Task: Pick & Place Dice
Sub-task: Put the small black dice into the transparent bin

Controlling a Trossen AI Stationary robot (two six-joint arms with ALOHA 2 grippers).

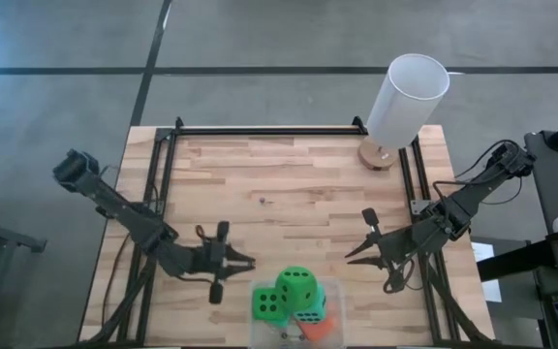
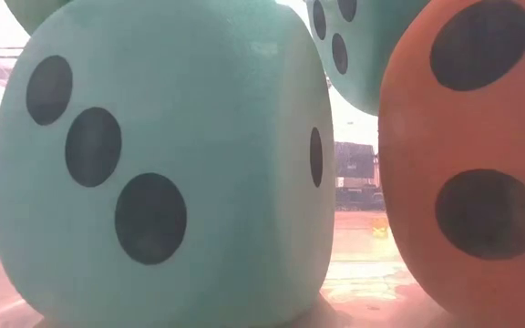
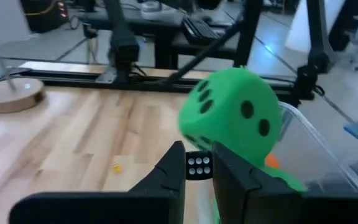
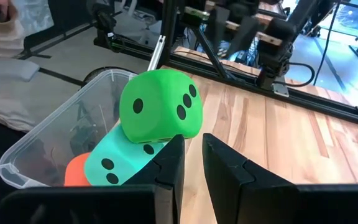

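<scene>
A clear plastic bin (image 1: 341,291) at the table's near edge holds the large soft dice. A bright green die (image 1: 298,286) sits on top, a second green die (image 1: 267,302) beside it, with a teal die (image 1: 310,312) and an orange-red die (image 1: 320,328) below. The low view shows a teal die (image 2: 153,164) and the orange-red die (image 2: 472,155) from close up. My left gripper (image 1: 250,262) is just left of the bin, shut on a small black die (image 3: 199,165) with white pips. My right gripper (image 1: 349,257) is right of the bin, its fingers a narrow gap apart and empty. My left gripper pinches the small black die (image 3: 199,165) between its two fingertips (image 3: 174,167), one on each opposite side face. The fingers lie about level and come from the table's left, pointing at the bin.
A white cylindrical lamp (image 1: 407,97) on a round wooden base (image 1: 378,155) stands at the far right corner. A tiny object (image 1: 263,201) lies mid-table, and a small yellow one (image 3: 115,167) lies on the wood. Black rails frame the table. A person shows beyond the bin (image 4: 5,37).
</scene>
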